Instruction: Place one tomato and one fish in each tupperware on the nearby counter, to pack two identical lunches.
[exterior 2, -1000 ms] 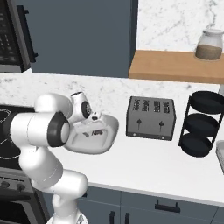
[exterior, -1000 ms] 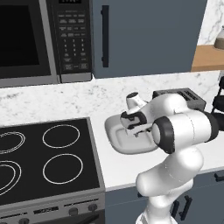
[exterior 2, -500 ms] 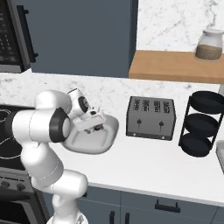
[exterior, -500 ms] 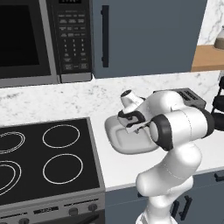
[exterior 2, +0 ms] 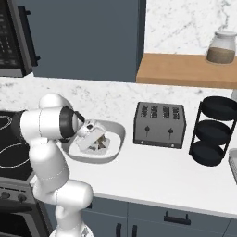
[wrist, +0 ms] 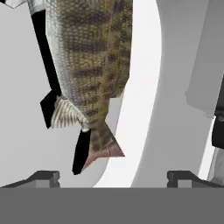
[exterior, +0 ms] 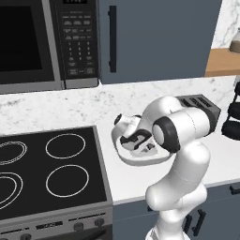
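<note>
A light-grey tupperware (exterior: 123, 158) (exterior 2: 118, 131) sits on the white counter (exterior: 129, 183) (exterior 2: 162, 172) just right of the stovetop. My gripper (exterior: 144, 146) (exterior 2: 99, 141) (wrist: 113, 177) reaches down into it with its jaws wide open. Close before the hand lies the fish (wrist: 89, 65), scaly, brown-green along the back and silvery below. It rests on the tray floor, and its tail points into the gap between my fingertips (wrist: 43, 177). Neither finger touches it. The tomato is out of view.
The black stovetop (exterior: 51, 168) lies left of the tray. A grey toaster (exterior 2: 159, 124) (exterior: 202, 105) stands just right of it, then a black tiered rack (exterior 2: 215, 130). A microwave (exterior: 42, 42) hangs above, and a jar (exterior 2: 222, 46) sits on a wooden shelf.
The hand has sunk lower into the tray and shifted slightly toward the stovetop. Its jaws stay open.
</note>
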